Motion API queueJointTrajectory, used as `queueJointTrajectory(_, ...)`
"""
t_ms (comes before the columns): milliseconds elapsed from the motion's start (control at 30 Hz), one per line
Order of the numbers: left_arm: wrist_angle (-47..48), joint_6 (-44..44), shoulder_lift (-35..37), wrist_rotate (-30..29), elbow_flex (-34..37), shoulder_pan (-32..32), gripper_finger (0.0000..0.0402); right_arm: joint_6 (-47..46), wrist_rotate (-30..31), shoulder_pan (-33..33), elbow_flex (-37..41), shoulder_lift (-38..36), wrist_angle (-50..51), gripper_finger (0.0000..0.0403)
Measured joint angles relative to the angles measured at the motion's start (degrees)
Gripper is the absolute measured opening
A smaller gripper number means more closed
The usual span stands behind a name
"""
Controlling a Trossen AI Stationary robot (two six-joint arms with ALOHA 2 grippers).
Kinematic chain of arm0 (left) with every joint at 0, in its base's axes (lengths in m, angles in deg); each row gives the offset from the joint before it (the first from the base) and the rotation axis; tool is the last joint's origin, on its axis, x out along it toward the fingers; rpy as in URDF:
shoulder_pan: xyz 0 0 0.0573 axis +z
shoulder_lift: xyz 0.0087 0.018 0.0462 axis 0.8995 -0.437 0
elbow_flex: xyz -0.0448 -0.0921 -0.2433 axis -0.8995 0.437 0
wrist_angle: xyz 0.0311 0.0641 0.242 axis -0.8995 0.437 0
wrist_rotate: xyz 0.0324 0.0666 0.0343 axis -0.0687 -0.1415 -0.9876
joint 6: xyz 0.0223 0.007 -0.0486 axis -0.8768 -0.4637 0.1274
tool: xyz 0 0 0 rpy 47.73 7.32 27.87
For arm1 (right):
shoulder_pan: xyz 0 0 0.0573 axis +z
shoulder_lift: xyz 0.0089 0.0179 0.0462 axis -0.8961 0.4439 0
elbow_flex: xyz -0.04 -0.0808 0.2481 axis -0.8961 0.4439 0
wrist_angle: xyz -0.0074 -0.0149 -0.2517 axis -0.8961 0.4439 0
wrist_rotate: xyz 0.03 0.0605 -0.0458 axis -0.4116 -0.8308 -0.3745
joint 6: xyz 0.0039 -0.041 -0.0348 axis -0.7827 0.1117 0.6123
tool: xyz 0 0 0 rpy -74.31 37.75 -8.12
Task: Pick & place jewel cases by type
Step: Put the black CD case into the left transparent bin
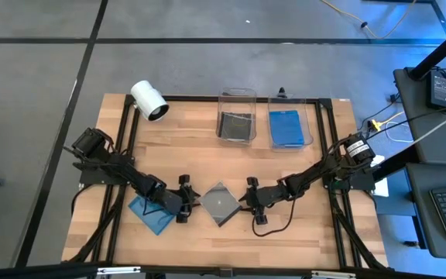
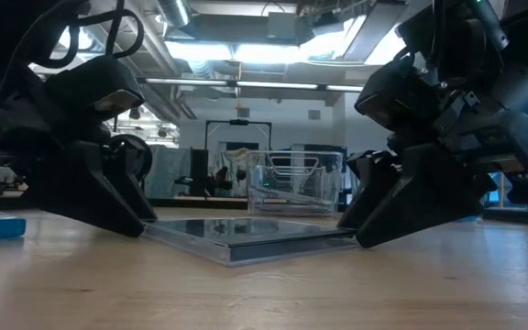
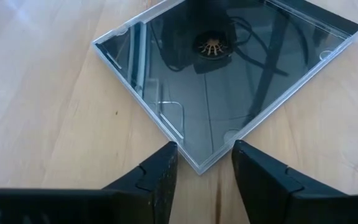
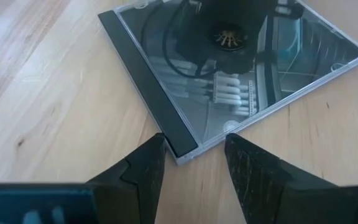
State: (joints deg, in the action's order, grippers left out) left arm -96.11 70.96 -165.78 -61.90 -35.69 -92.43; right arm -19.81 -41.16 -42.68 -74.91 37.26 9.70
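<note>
Dark grey jewel case [image 1: 220,203] lies flat on the table [image 1: 300,232], turned diamond-wise, near side of the two clear bins [image 1: 237,116]. I have the left gripper [image 3: 204,171] at one corner and the right gripper [image 4: 194,155] at the opposite corner, fingers of both parted astride the corners, nothing clamped. Step in hand: squaring up for the pick. Next, I judge, one gripper must close on an edge and lift.

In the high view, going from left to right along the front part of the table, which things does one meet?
Blue jewel case → left gripper → dark jewel case → right gripper. Each gripper's jaws stand open around one corner of the dark case, which lies flat on the table.
</note>
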Motion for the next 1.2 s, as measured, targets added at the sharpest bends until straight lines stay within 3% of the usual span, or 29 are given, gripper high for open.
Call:
queueJointTrajectory(567,0.03,0.04,2.66,0.47,-0.01,-0.38,0.0146,0.11,-0.06,-0.07,0.02,0.09,0.12,0.0172)
queueJointTrajectory(1200,-1.56,-1.8,4.06,-4.94,-0.29,-3.17,0.0151,0.24,-0.82,-0.1,0.04,0.09,0.15,0.0172)
